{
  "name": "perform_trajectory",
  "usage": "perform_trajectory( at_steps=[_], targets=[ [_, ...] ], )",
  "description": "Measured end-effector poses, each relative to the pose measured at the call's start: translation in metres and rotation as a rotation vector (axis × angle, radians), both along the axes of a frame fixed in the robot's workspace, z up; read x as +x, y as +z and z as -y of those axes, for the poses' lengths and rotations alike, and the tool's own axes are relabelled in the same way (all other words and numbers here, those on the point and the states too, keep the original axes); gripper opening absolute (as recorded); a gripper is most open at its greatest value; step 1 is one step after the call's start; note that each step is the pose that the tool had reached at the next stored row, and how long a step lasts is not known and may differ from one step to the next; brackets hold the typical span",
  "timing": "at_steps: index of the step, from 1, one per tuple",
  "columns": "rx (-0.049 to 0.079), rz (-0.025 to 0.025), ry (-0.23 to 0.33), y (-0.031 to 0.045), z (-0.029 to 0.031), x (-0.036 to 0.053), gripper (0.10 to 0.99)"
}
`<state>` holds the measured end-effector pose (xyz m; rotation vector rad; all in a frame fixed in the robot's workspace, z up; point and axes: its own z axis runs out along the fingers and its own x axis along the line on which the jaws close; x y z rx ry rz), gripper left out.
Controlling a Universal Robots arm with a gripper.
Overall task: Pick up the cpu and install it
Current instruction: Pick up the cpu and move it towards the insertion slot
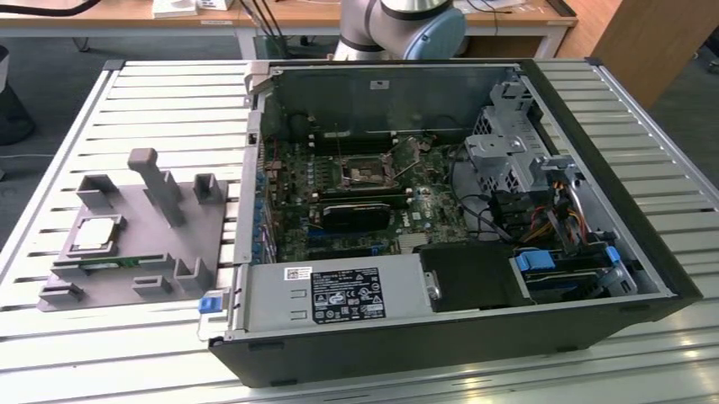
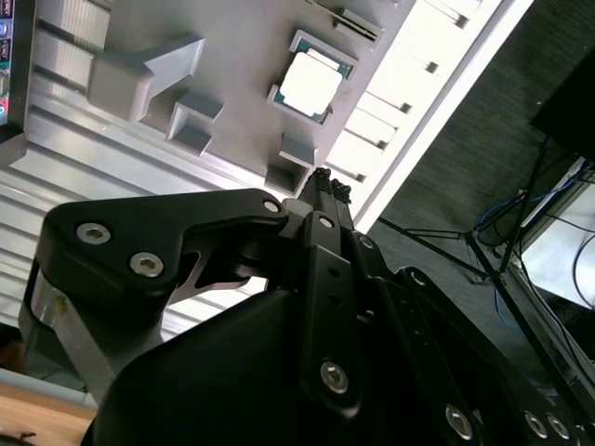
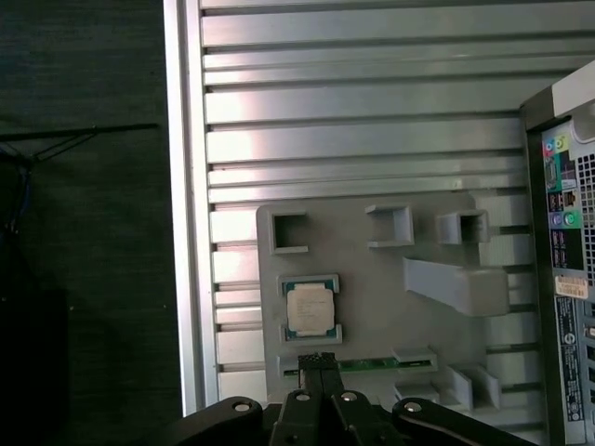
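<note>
The cpu (image 1: 97,233), a small square chip with a shiny silver top, lies flat in a pocket of the grey holder block (image 1: 151,244) at the exterior view's left. Both wrist views look down on the cpu (image 3: 310,309) (image 2: 311,84) from well above. My gripper (image 3: 318,359) (image 2: 325,186) hangs over the holder block (image 3: 372,288) beside the chip, apart from it. Its black fingers are shut together with nothing between them. The open socket (image 1: 365,175) sits on the motherboard inside the computer case (image 1: 450,337).
A green memory stick (image 3: 372,364) lies in a slot of the block near the cpu. Upright grey posts (image 1: 157,181) rise from the block. The slatted metal table (image 1: 157,93) ends at an edge (image 3: 186,232) close to the block, with dark floor beyond.
</note>
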<state>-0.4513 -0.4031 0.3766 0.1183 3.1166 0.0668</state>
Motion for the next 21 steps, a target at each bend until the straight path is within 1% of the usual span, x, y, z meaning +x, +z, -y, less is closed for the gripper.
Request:
perform_trajectory(
  at_steps=[21],
  targets=[
    [0.000, -0.0011, 0.000, -0.0107, 0.0000, 0.0000, 0.106]
  ],
)
